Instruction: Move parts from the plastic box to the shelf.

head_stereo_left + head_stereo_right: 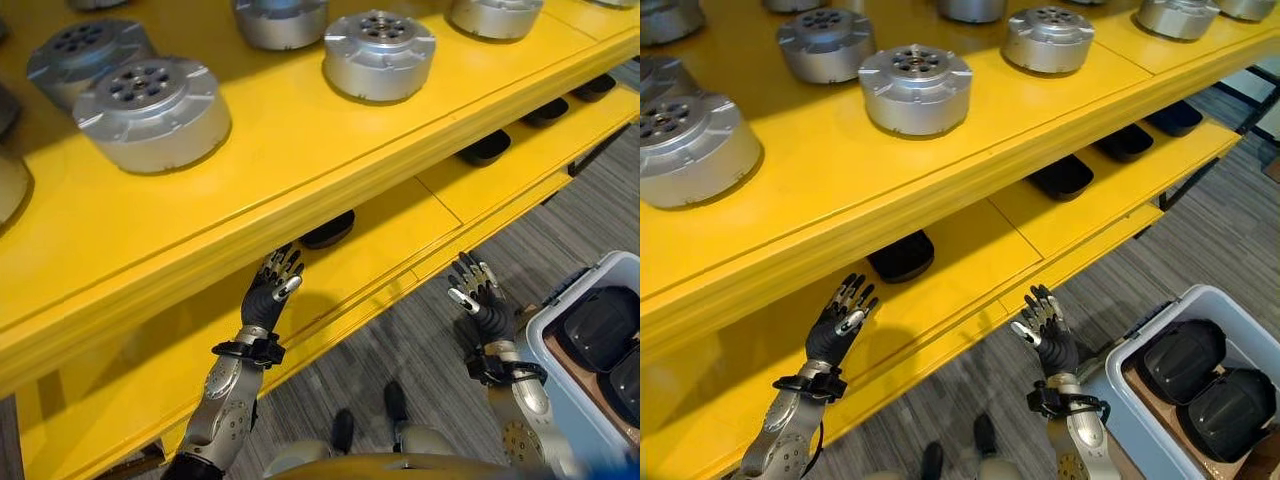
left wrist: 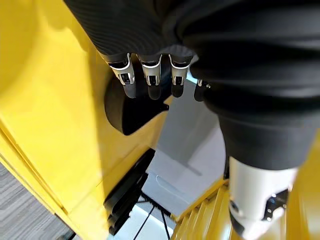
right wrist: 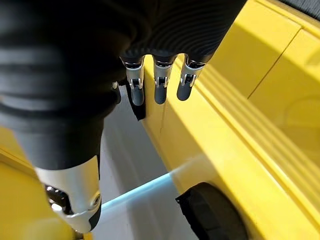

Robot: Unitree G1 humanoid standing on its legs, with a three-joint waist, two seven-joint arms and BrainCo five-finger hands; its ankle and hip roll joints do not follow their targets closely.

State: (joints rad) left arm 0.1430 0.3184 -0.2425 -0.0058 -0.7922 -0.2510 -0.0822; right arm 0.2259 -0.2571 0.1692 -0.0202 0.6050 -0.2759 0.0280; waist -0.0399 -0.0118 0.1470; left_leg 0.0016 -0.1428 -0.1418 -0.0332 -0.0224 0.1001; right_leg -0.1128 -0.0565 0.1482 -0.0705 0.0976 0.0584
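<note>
Both the left hand (image 1: 832, 330) and right hand (image 1: 1047, 338), open and empty, hover low-centre before the yellow shelf (image 1: 970, 270), with the plastic box (image 1: 1120, 365) of black parts (image 1: 1185, 358) lower right and silver discs (image 1: 915, 88) across the top.

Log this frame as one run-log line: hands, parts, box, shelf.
left hand: open, empty, at lower shelf | right hand: open, empty, between shelf and plastic box | black parts: in box and on lower shelf
</note>
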